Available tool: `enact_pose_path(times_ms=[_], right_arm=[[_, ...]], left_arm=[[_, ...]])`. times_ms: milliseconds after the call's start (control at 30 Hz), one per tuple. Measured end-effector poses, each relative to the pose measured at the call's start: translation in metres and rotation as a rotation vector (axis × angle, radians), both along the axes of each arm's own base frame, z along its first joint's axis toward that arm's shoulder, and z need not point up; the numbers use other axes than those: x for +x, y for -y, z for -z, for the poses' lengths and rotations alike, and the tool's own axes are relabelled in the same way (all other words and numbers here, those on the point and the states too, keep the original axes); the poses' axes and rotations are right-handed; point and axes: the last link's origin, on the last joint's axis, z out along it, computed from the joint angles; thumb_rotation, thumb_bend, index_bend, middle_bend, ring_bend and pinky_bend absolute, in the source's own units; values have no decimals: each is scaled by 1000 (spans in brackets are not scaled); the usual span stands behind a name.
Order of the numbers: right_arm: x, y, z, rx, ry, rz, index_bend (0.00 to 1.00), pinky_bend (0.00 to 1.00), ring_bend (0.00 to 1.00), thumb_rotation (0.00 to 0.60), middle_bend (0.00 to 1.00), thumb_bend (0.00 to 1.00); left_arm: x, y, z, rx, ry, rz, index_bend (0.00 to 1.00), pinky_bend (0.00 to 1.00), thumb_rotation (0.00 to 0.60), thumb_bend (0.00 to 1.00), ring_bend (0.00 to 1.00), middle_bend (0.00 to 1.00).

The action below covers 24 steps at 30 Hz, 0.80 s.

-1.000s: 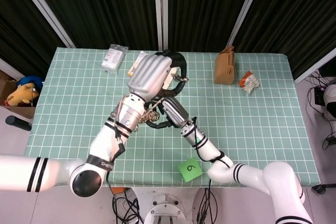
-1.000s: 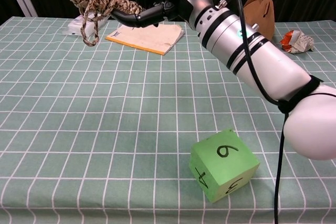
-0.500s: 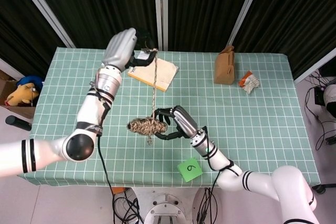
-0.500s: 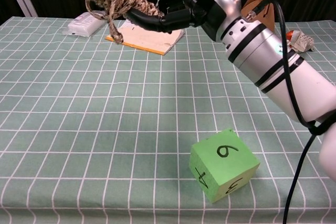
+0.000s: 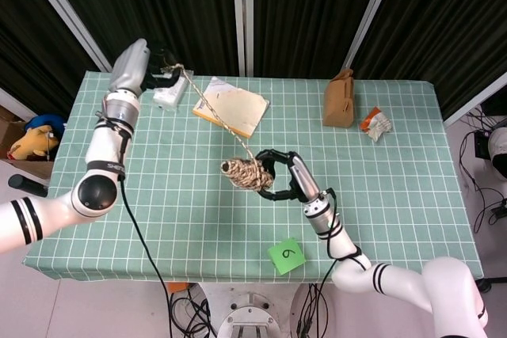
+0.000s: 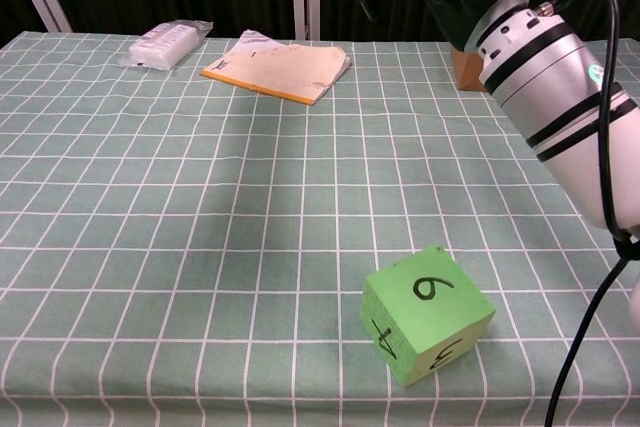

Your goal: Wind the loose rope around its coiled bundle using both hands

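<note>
Dark curtains are hanging behind a table [image 5: 380,187] covered in a green checked cloth. Above its middle the right hand [image 5: 287,176] is curling its dark fingers around the rope bundle [image 5: 244,174], holding it up off the cloth; in the chest view only the bundle's lower edge is showing at the top of the frame, and most of the hand is cut off there. From the bundle the loose rope [image 5: 214,111] is running taut, up and to the left, to the left hand [image 5: 136,65], which is raised over the table's far left corner. That hand is showing mainly its pale back, so the fingers are hard to make out, but the rope's end is meeting them and staying tight, so it is pinching the rope. The left hand is out of the chest view altogether.

Under the rope a tan notebook [image 5: 230,106] is lying flat, and a white packet [image 5: 166,94] is sitting near the left hand, partly hidden by it. Farther right a brown paper bag [image 5: 339,99] is standing upright, with a crumpled wrapper [image 5: 376,123] beside it. Near the front edge a green cube [image 6: 426,313] marked with a 6 is resting well apart from the bundle.
</note>
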Motion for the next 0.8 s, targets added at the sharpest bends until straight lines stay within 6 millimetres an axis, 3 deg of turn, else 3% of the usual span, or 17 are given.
enact_pose_path(times_ms=[333, 800], right_arm=[[-13, 8, -13, -7, 59, 63, 844, 805, 620, 600, 643, 691], [-34, 15, -26, -27, 129, 142, 844, 805, 620, 600, 643, 695]], left_arm=[[-36, -9, -2, 8, 24, -72, 833, 341, 600, 497, 260, 362], [-61, -4, 5, -13, -9, -91, 833, 341, 600, 498, 260, 362]])
